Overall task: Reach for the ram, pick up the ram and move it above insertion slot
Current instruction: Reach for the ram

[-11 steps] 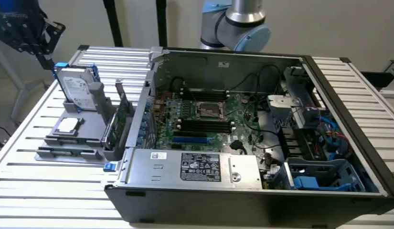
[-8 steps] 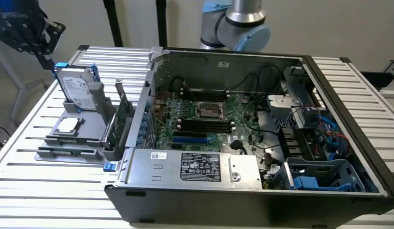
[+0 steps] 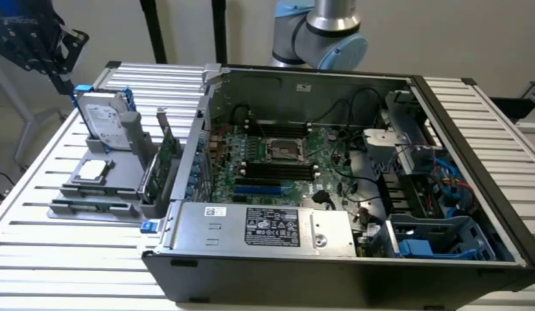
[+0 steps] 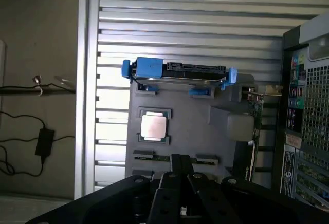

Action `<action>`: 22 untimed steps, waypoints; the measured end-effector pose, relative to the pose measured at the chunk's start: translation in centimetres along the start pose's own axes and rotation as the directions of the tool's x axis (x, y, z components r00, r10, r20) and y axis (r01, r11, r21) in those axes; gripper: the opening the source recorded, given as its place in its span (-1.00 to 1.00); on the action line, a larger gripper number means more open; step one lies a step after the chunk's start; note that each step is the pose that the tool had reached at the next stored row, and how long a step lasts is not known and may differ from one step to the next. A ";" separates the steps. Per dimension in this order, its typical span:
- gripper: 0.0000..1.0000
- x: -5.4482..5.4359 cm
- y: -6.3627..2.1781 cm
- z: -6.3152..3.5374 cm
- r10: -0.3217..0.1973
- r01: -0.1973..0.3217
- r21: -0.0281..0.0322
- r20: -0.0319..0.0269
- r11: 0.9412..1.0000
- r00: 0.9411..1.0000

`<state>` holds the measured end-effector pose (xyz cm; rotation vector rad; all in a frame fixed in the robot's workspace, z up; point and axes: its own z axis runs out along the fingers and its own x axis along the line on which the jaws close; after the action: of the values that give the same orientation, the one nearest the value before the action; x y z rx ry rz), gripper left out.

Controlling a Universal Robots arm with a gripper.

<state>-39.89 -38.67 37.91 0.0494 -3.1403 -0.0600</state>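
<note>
Exterior view: gripper (image 3: 59, 78) high at the left, well above tray (image 3: 127, 176). Ram (image 3: 91, 207) flat along tray's near edge, long axis left to right.

Wrist view: jaws together, empty, over tray; ram (image 4: 151, 156) lengthwise along tray edge.

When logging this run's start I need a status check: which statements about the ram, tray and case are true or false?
1. The ram lies in the grey tray, outside the computer case. True.
2. The gripper holds the ram. False: it hangs above the tray, apart from the ram.
3. The hard drive stands upright in the tray. True.
4. The computer case is closed. False: it is open, and the motherboard shows.
</note>
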 end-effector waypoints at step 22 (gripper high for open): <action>-0.79 -1.4 -4.91 1.11 0.000 0.000 0.003 0.000 1.000 1.000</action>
<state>-38.34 -43.49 36.61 0.0497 -3.1405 -0.0556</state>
